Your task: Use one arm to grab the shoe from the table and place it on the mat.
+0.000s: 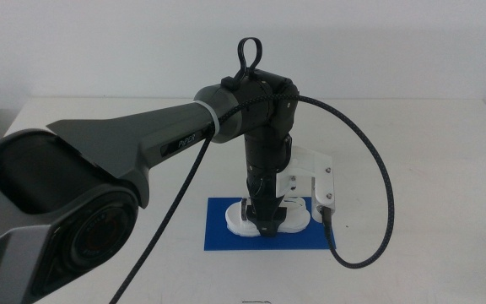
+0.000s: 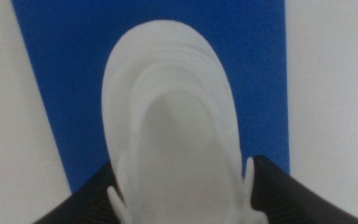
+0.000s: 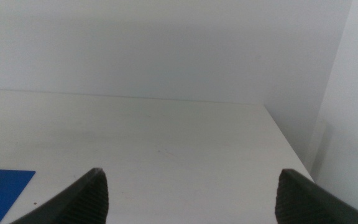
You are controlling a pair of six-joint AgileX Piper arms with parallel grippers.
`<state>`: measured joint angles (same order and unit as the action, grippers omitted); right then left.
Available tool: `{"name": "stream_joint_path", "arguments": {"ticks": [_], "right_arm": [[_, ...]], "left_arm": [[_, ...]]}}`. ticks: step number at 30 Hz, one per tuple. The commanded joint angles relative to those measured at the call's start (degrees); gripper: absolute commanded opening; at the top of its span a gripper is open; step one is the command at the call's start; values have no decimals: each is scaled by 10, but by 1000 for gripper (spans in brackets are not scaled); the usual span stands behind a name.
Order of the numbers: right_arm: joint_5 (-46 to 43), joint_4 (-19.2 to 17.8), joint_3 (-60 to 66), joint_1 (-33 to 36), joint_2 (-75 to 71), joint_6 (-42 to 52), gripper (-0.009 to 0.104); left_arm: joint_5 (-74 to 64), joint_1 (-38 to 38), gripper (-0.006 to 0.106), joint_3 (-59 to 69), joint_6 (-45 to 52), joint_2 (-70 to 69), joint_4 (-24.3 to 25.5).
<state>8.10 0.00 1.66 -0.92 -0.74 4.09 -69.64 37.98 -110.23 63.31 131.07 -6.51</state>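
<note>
White tabletop (image 1: 74,114) stretches wide under my rig. The dark grey left arm (image 1: 142,143) reaches in over the blue mat (image 1: 219,236), which lies directly below the left hand (image 1: 264,221). That hand pinches the shoe (image 2: 169,118) across its width, long axis running along the mat, apparently ready for release. My right hand (image 3: 191,193) waits spread, well away from the shoe.

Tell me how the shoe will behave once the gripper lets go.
The shoe looks wide and flat-soled, lying level on the mat, so it probably won't tip or roll. Its chunky white body looks foam-like, likely light and fairly stiff. The left gripper straddles its middle; the right gripper waits apart.
</note>
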Motion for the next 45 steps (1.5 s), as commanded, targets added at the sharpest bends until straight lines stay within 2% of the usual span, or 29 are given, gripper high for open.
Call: {"name": "stream_joint_path", "arguments": {"ticks": [1,6,8,15,23,26,28,32,40,45], "right_arm": [[-44,-5,-11,1,-11,3,94],[-44,-5,-11,1,-11,3,94],[-44,-5,-11,1,-11,3,94],[-44,-5,-11,1,-11,3,94],[-44,-5,-11,1,-11,3,94],[-44,-5,-11,1,-11,3,94],[-44,-5,-11,1,-11,3,94],[-44,-5,-11,1,-11,3,94],[-44,-5,-11,1,-11,3,94],[-44,-5,-11,1,-11,3,94]], "left_arm": [[-48,1,69,-15,0,-38,-6],[-60,1,90,-17,0,-46,-5],[-60,1,94,-17,0,-52,-3],[-60,1,94,-23,-7,-96,-1],[-60,1,94,-56,-71,-190,0],[-57,1,94,-65,-86,-230,17],[-52,0,94,-65,-135,-252,30],[-59,-28,94,-60,-241,-305,55],[-59,-111,94,-50,-230,-384,31],[2,-158,94,41,-244,-480,29]]}}
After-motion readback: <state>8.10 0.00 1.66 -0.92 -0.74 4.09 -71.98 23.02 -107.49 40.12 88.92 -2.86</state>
